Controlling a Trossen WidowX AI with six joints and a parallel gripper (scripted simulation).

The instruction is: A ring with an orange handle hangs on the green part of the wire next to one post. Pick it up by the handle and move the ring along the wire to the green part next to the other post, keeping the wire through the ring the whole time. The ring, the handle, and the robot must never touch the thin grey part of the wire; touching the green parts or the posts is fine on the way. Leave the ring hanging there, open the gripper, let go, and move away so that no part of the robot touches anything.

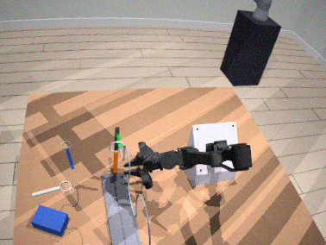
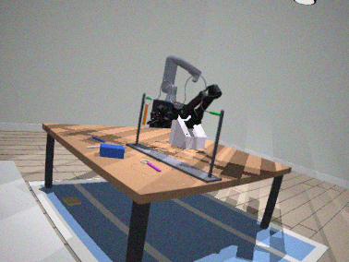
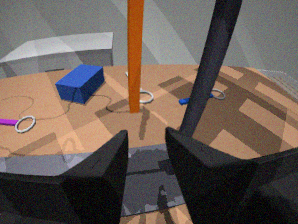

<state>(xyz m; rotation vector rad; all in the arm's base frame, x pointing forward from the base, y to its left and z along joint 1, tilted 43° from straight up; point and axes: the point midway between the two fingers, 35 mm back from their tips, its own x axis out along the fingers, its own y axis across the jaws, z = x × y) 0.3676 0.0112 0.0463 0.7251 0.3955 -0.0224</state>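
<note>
- While the orange handle [image 1: 115, 161] [image 2: 145, 114] [image 3: 134, 60] hangs down in front of the end effector [image 1: 127, 169] [image 2: 153, 119] [image 3: 147, 133], its ring [image 1: 111, 144] sits up by the green part [image 1: 118, 139] [image 2: 148, 98] of the wire, next to one post [image 1: 117, 129] [image 2: 140, 120] [image 3: 207, 70].
- The end effector is partly spread, with nothing between its fingers; in the wrist view the handle's lower end shows just above the gap between the fingertips.
- From that green part the grey wire [image 1: 129, 181] bends away in loops toward the other green part [image 2: 215, 113], beside the second post [image 2: 217, 143].
- Both posts stand upright on a long grey base plate [image 1: 122, 216] [image 2: 171, 161] [image 3: 150, 180] lying on the wooden worktop [image 1: 86, 108] [image 2: 143, 196] [image 3: 30, 90].
- The black arm [image 1: 185, 159] [image 2: 198, 103] reaches toward the handle from a white block [image 1: 203, 127] [image 2: 177, 138].
- Across the plate from the arm lie a blue-handled ring tool [image 1: 70, 157] [image 2: 98, 138] [image 3: 187, 101], a white-handled one [image 1: 47, 191] [image 2: 93, 147] [image 3: 151, 96] and a blue box [image 1: 49, 220] [image 2: 112, 150] [image 3: 80, 82].
- A purple-handled ring tool [image 2: 153, 167] [image 3: 8, 122] lies near the plate.
- Beyond the worktop, a black pedestal [image 1: 250, 52] stands on the floor; a blue patterned rug [image 2: 111, 221] spreads beneath the table.
</note>
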